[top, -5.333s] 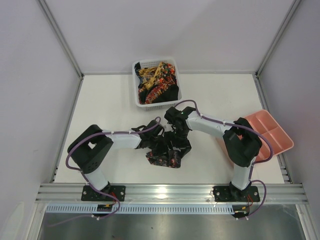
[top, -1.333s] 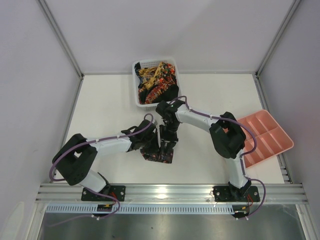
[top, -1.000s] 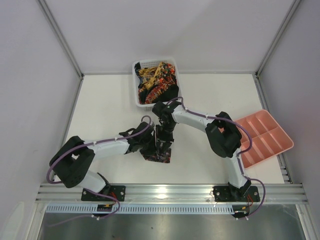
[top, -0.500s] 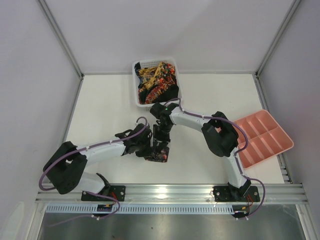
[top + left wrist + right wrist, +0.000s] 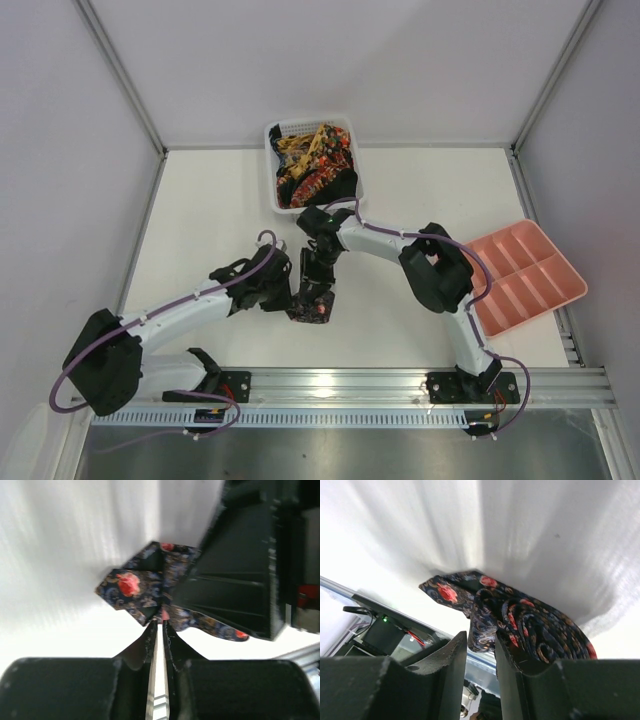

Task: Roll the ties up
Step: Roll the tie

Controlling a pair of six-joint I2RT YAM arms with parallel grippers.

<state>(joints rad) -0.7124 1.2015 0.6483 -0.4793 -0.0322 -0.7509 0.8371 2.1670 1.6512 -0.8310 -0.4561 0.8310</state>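
Observation:
A dark tie (image 5: 313, 308) with red and orange flowers lies mostly rolled up on the white table, one pointed end sticking out (image 5: 131, 586). My right gripper (image 5: 318, 278) stands over it from behind, part open around the roll. One fold sits between its jaws (image 5: 480, 637), and the coil (image 5: 540, 627) bulges beside the right finger. My left gripper (image 5: 290, 293) reaches in from the left. Its jaws (image 5: 158, 625) are fully shut, with the tips at the tie's edge. More ties (image 5: 312, 160) fill the basket.
The white mesh basket (image 5: 275, 205) stands at the back centre, just behind the right arm's wrist. A pink compartment tray (image 5: 530, 270) sits at the right edge, beside the right arm's elbow. The right gripper's black body (image 5: 240, 580) fills the right of the left wrist view.
Both grippers and the roll have drifted slightly left. The left arm's elbow has swung out to the left. The left jaws have stayed fully shut.

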